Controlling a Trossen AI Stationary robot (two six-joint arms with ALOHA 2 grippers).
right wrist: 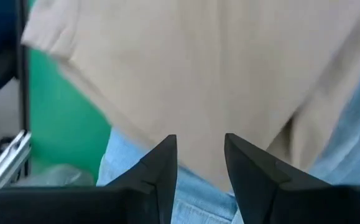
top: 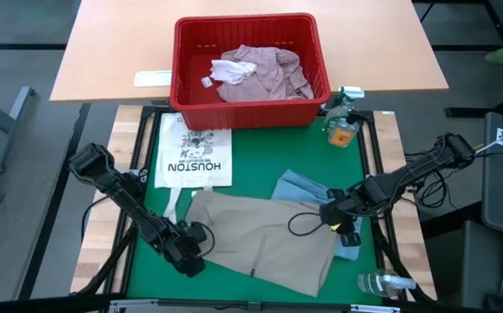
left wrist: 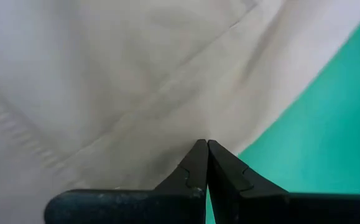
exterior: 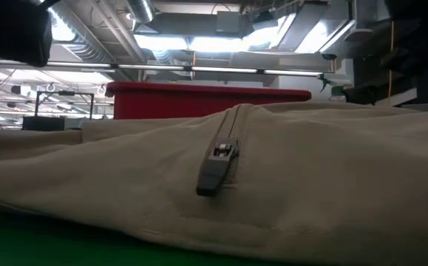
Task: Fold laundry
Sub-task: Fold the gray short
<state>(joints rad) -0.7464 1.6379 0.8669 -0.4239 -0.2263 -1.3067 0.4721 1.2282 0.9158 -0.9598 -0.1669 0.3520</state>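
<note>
Left claw point(top: 201, 248), tips pressed together on tan cloth point(top: 264, 235) edge at 7 o'clock for folding; right claw point(top: 342, 224) spread over 3 o'clock edge w/ jeans point(top: 301, 185) beneath.

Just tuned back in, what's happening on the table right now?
The robot is folding laundry. The tan garment lies spread on the green mat, partly over light blue jeans. The left gripper is shut at the garment's near-left edge; whether it has pinched cloth is unclear. The right gripper is open at its right edge. A pinkish shirt waits in the red basket.
</note>
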